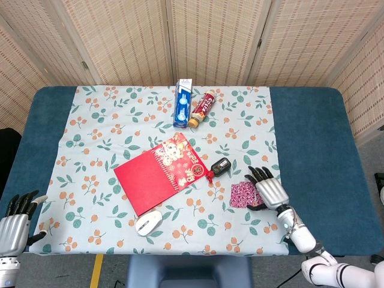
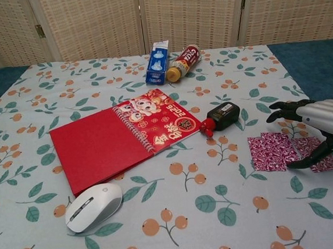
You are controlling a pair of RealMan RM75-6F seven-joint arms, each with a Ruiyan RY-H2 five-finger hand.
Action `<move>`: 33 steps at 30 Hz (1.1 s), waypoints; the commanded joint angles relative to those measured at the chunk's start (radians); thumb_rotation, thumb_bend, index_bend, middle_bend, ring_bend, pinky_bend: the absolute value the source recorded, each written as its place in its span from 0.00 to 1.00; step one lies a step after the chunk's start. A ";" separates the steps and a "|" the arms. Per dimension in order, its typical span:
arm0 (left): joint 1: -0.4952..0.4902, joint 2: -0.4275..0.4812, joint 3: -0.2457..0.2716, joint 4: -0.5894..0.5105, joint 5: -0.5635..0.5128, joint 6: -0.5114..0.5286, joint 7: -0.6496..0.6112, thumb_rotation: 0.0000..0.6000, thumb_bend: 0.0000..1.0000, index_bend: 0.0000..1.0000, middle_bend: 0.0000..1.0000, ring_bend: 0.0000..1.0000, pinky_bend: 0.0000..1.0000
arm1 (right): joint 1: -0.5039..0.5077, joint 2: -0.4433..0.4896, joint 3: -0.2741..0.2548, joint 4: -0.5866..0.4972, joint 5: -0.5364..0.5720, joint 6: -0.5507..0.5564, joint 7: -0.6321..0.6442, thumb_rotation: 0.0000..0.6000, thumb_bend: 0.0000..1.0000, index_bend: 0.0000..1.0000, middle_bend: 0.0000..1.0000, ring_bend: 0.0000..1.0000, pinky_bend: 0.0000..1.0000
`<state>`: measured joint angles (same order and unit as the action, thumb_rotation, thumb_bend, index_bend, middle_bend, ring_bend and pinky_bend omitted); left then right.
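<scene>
Though partly covered, pink wrapper (image 2: 274,150) beneath robot hand (image 2: 313,129)

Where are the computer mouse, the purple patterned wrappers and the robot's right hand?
computer mouse (image 2: 93,206), chest view, top shell.
purple patterned wrappers (image 2: 268,152), chest view, left packet's middle.
right hand (image 1: 269,192), head view, back of the hand.

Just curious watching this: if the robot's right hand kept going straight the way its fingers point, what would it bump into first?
Probably the black car key. The right hand is open over the purple patterned packets, fingers aimed toward the key. Depth is hard to judge, so I can't tell whether it touches the packets or whether it might pass above the key.
</scene>
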<state>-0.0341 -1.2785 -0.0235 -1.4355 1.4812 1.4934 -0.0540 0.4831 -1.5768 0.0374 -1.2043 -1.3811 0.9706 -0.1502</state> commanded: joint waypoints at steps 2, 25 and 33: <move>0.000 0.000 0.001 0.001 -0.001 -0.001 0.000 1.00 0.43 0.25 0.13 0.13 0.00 | 0.005 -0.009 0.005 0.013 0.004 -0.004 0.001 0.65 0.21 0.14 0.02 0.00 0.00; 0.002 -0.006 0.001 0.014 -0.012 -0.010 -0.003 1.00 0.43 0.25 0.13 0.13 0.00 | 0.068 -0.045 0.061 0.102 0.059 -0.063 -0.018 0.66 0.21 0.14 0.03 0.00 0.00; 0.002 -0.009 -0.001 0.020 -0.017 -0.013 -0.005 1.00 0.43 0.25 0.13 0.13 0.00 | 0.084 -0.055 0.072 0.125 0.079 -0.078 -0.029 0.66 0.21 0.14 0.03 0.00 0.00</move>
<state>-0.0316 -1.2875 -0.0245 -1.4152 1.4643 1.4802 -0.0589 0.5661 -1.6306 0.1081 -1.0806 -1.3036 0.8936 -0.1788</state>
